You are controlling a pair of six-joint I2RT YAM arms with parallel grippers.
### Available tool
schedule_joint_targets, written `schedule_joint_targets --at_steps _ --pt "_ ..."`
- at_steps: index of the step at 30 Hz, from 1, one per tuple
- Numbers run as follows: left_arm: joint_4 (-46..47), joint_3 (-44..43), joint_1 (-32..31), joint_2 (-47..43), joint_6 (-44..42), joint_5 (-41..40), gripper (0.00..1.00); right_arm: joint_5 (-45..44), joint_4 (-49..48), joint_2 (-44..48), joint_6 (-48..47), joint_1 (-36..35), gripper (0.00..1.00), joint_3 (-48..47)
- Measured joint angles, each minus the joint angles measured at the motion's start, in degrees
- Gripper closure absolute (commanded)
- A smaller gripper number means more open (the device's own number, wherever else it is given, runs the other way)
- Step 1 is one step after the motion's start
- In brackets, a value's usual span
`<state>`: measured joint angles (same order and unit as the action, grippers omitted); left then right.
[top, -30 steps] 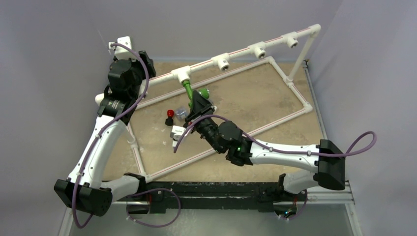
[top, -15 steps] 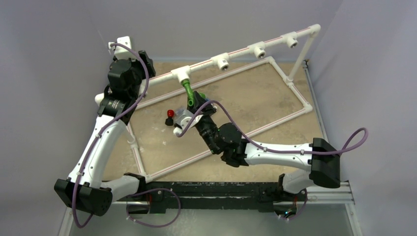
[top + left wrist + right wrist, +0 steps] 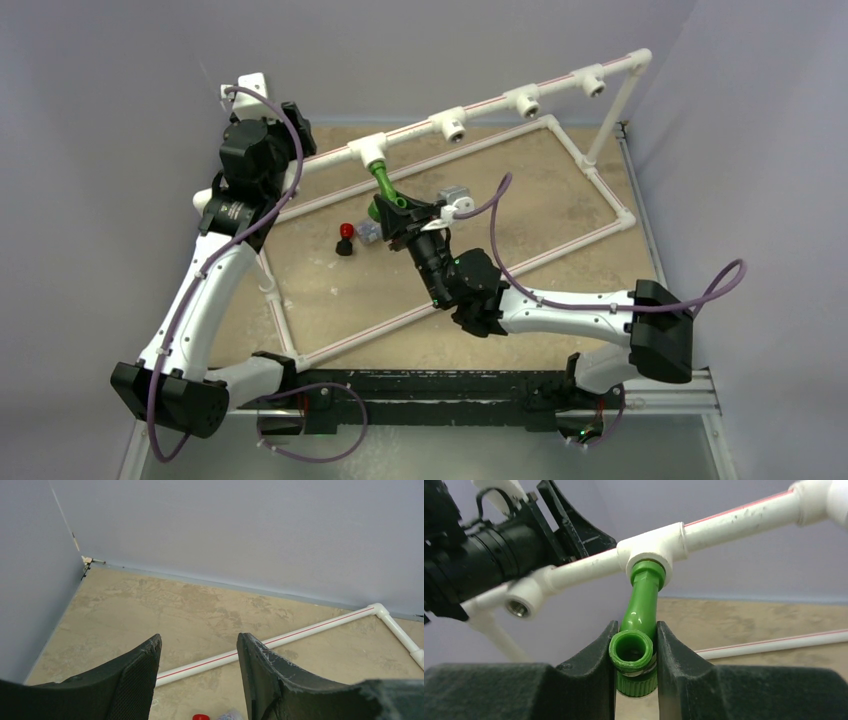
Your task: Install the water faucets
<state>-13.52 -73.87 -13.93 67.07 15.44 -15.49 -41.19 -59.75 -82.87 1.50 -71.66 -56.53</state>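
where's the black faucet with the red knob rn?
Top view: the black faucet with the red knob lies on the table inside the pipe frame, left of centre, just left of the white-and-blue faucet and the right gripper.

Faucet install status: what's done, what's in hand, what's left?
Done, apparently: green faucet sits in a tee of the raised pipe. In hand: right gripper shut on its free end, likely tightening. To do: black faucet with red knob and a pale faucet beside it lie on the table; other tees show open sockets. Idle: left gripper, open, empty.
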Motion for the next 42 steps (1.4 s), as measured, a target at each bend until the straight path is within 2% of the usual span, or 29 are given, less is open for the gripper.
schedule_joint_targets --at_steps 8,17,24,28,34,37,42 --pt "-0.4 -0.2 0.0 0.0 0.0 0.3 0.44 -1.2 -3.6 0.0 29.4 1.0 1.0 2.6" --pt "-0.3 -0.2 0.0 0.0 0.0 0.2 0.44 -1.3 -1.6 0.0 62.1 2.8 1.0 3.4" --pt "0.0 -0.2 0.0 0.1 0.0 0.2 0.44 2.0 0.3 0.7 77.8 4.6 0.98 4.3" --pt "0.0 -0.2 0.0 0.1 0.0 0.3 0.44 3.8 1.9 1.2 81.2 5.1 0.64 4.5" --pt "-0.4 -0.2 -0.1 -0.1 0.1 0.8 0.44 8.7 4.5 3.5 83.5 6.0 0.29 4.5" --pt "-0.4 -0.2 -0.1 -0.1 0.2 0.9 0.44 10.8 6.2 5.8 83.9 6.1 0.19 5.0" --pt "-0.4 -0.2 -0.1 -0.1 0.2 1.0 0.44 12.3 8.5 9.9 83.4 6.1 0.16 8.3"
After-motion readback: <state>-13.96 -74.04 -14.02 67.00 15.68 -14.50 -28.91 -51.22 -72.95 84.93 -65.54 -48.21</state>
